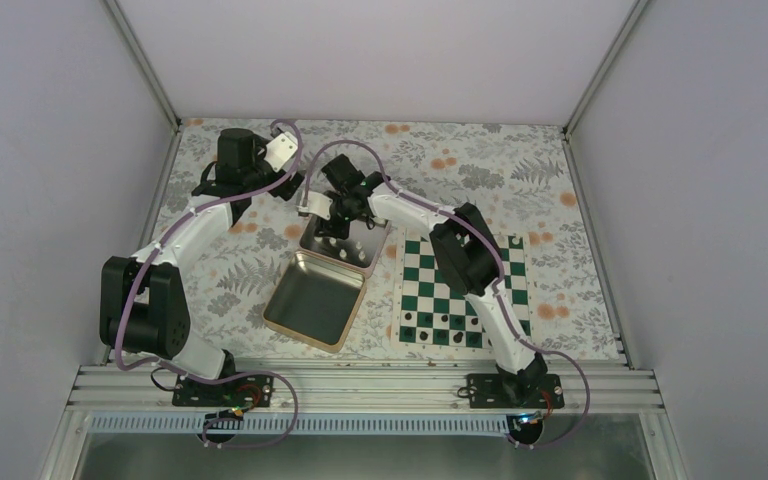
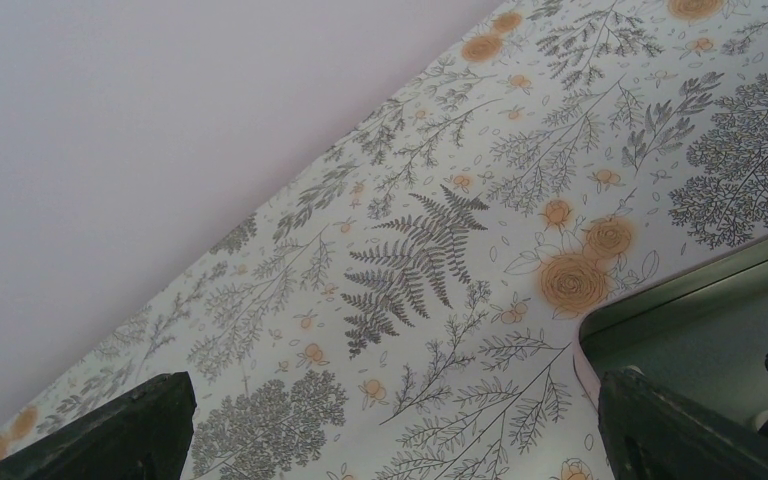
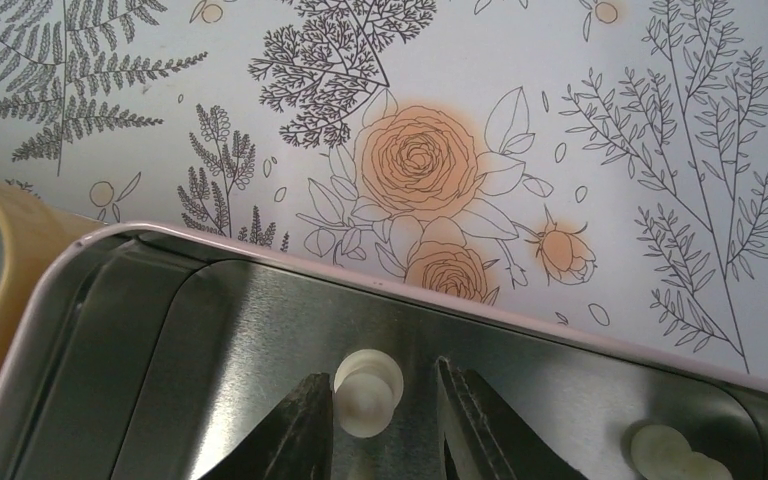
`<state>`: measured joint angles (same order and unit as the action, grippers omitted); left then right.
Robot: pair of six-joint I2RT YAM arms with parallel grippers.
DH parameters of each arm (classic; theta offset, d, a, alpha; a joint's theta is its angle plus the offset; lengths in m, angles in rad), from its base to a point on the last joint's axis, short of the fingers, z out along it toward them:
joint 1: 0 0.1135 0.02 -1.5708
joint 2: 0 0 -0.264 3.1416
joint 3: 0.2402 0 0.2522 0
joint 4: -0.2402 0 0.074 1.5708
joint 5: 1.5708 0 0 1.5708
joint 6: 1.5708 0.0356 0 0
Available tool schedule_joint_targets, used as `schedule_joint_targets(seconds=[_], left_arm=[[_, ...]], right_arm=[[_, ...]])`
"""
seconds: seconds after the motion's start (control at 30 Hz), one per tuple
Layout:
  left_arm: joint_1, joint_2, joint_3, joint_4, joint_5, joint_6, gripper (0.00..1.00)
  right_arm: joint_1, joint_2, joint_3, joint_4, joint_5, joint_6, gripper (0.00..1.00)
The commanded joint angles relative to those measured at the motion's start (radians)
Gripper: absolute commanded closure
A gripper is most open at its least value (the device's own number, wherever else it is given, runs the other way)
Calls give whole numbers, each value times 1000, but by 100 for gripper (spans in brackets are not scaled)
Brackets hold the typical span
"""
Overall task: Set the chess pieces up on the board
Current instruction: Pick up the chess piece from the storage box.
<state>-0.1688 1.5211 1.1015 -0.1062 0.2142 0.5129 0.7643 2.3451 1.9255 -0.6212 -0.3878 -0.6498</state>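
The green and white board (image 1: 465, 262) lies at the right, partly under my right arm. Cream-white chess pieces (image 1: 352, 246) lie in the base of an open silver tin (image 1: 312, 240). My right gripper (image 1: 348, 212) reaches down into that tin. In the right wrist view it (image 3: 385, 385) is open, its fingers either side of one cream piece (image 3: 365, 398); the left finger touches the piece and the right finger stands apart. Another cream piece (image 3: 668, 452) lies to the right. My left gripper (image 1: 298, 190) hovers beside the tin's far left corner, wide open and empty (image 2: 392, 390).
The tin's lid (image 1: 312, 300) lies open toward the near edge. Small dark pieces (image 1: 440, 335) stand on the board's near rows. The tin's rim (image 2: 690, 290) shows by my left gripper's right finger. Floral cloth (image 1: 520, 170) covers the table; walls close three sides.
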Motion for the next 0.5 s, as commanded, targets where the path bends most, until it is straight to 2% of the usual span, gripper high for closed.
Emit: schedule_joint_targets(seconds=[0.0,0.17,0.47], left_arm=[[-5,-15,3,8,13,6,0],[-5,-15,0,7,16,8,0],[-5,-18,-1,8,21,9,0]], right_arm=[[0,16,16,4,-1,-4,71],[1,30,32,-13,2,-7,73],[1,30,25,10,-1,0,84]])
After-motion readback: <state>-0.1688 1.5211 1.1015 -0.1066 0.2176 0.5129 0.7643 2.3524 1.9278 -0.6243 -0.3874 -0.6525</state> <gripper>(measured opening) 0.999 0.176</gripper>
